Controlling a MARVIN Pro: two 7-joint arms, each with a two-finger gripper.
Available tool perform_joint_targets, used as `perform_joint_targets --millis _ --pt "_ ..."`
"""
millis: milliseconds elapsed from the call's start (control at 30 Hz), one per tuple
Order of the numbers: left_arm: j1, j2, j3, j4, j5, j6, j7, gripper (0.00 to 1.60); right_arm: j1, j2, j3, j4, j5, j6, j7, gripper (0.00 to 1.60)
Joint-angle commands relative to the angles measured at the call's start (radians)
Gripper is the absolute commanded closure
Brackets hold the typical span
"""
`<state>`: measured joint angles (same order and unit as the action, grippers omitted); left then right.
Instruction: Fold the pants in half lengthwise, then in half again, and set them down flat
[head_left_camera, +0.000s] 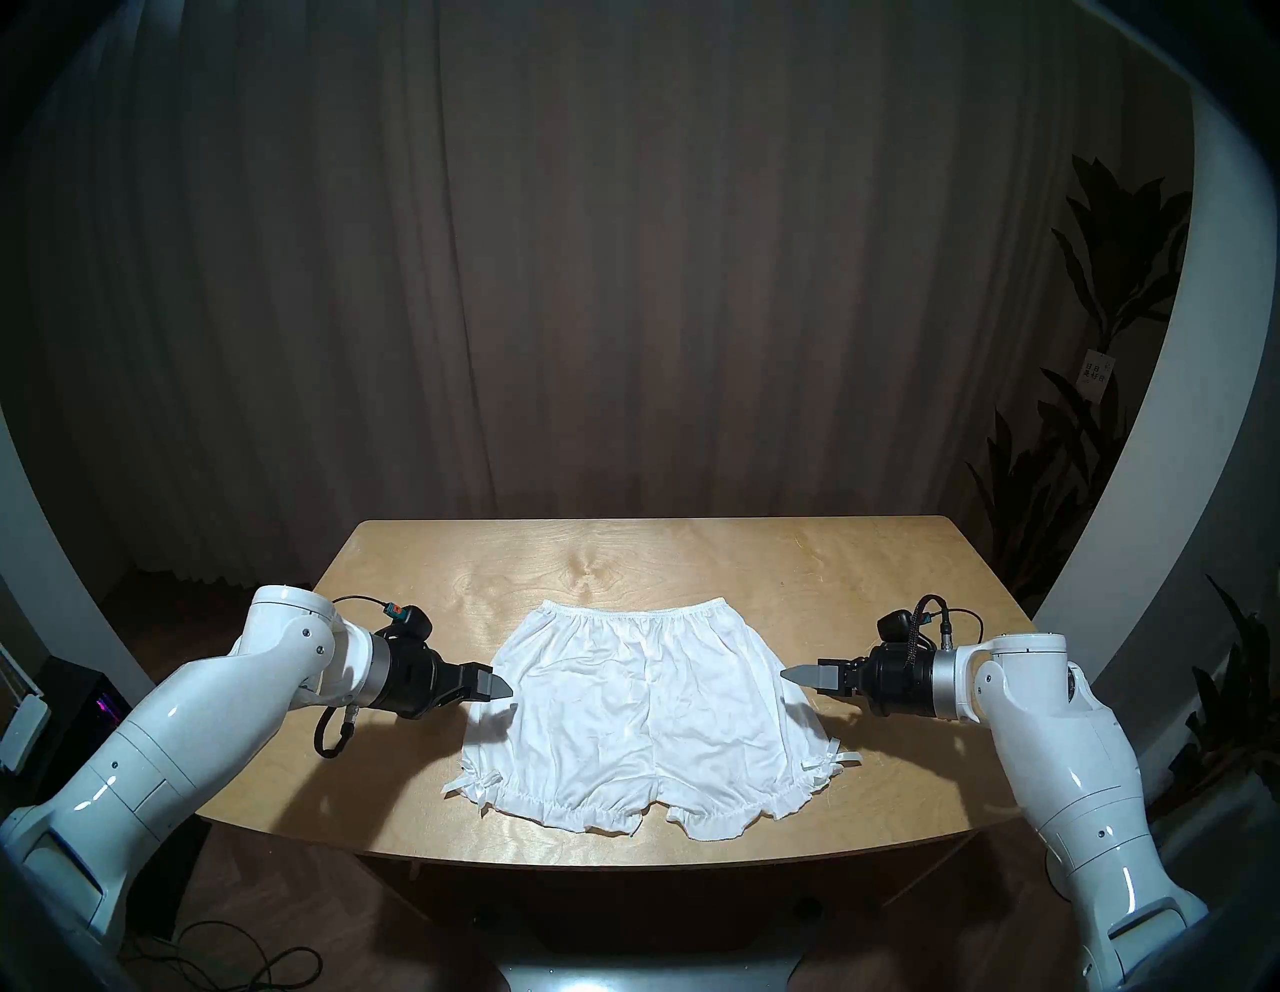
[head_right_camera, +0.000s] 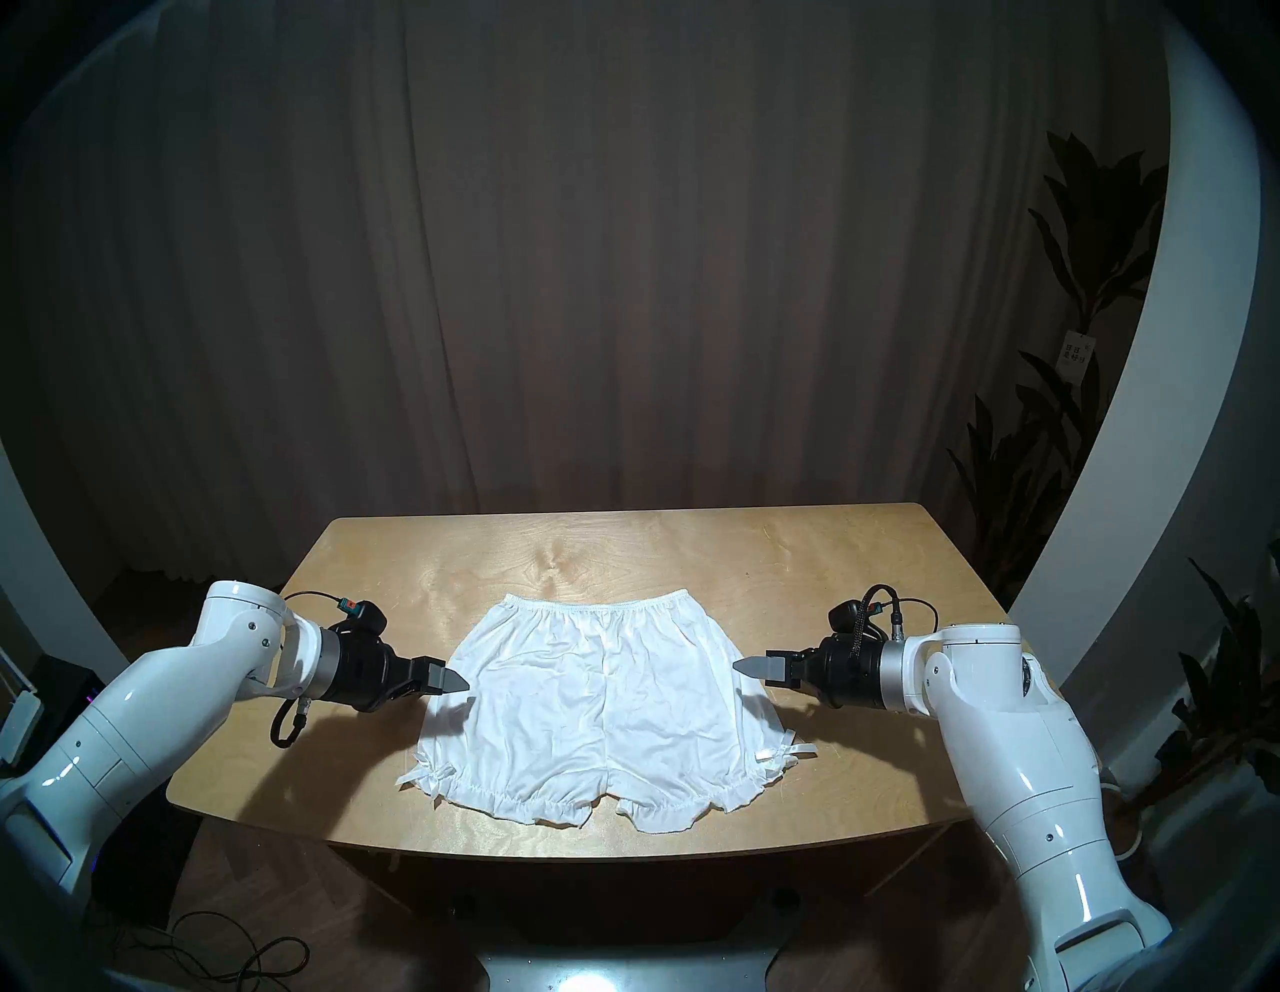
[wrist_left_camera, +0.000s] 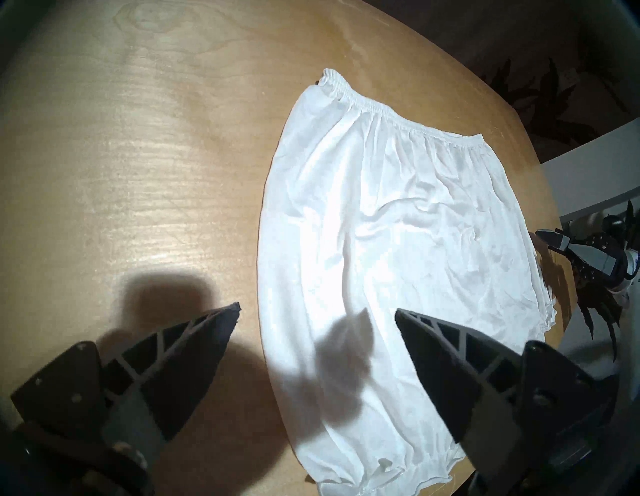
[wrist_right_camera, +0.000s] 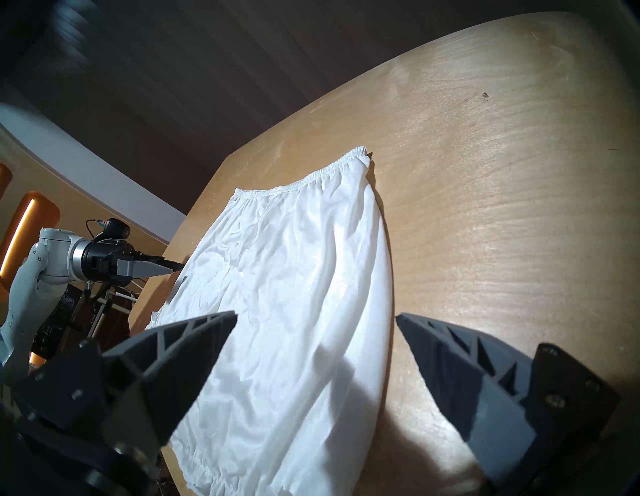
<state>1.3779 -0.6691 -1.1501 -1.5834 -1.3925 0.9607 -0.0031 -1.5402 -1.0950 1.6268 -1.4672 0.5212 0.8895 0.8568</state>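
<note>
The white bloomer shorts (head_left_camera: 647, 713) lie spread flat on the wooden table (head_left_camera: 866, 575), waistband at the far side, ruffled hems with ribbon ties toward me. They also show in the head right view (head_right_camera: 602, 706), the left wrist view (wrist_left_camera: 398, 242) and the right wrist view (wrist_right_camera: 294, 294). My left gripper (head_left_camera: 502, 687) hovers at the shorts' left edge, open and empty; it also shows in the left wrist view (wrist_left_camera: 317, 308). My right gripper (head_left_camera: 789, 673) hovers at the shorts' right edge, open and empty; it also shows in the right wrist view (wrist_right_camera: 315, 315).
Bare tabletop lies behind the shorts and on both sides. A dark curtain (head_left_camera: 623, 277) hangs behind the table. Potted plants (head_left_camera: 1094, 388) stand at the right. Cables (head_left_camera: 228, 959) lie on the floor at the lower left.
</note>
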Motion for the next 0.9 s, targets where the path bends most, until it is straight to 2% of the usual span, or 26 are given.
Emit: perform_joint_targets --millis 0,233,867 --pt "-0.078 -0.017 0.088 0.061 -0.019 -0.001 0.020 0.00 0.002 -0.033 -0.010 -0.011 0.005 -0.005 -0.010 0.00" --pt "-0.109 -0.034 0.128 0.108 -0.049 -0.001 0.025 0.00 -0.005 -0.036 -0.015 -0.017 0.008 0.000 -0.018 0.00" --pt "-0.110 -0.056 0.177 0.122 -0.092 -0.001 0.045 0.00 0.004 -0.023 0.000 -0.001 0.008 0.004 -0.016 0.00"
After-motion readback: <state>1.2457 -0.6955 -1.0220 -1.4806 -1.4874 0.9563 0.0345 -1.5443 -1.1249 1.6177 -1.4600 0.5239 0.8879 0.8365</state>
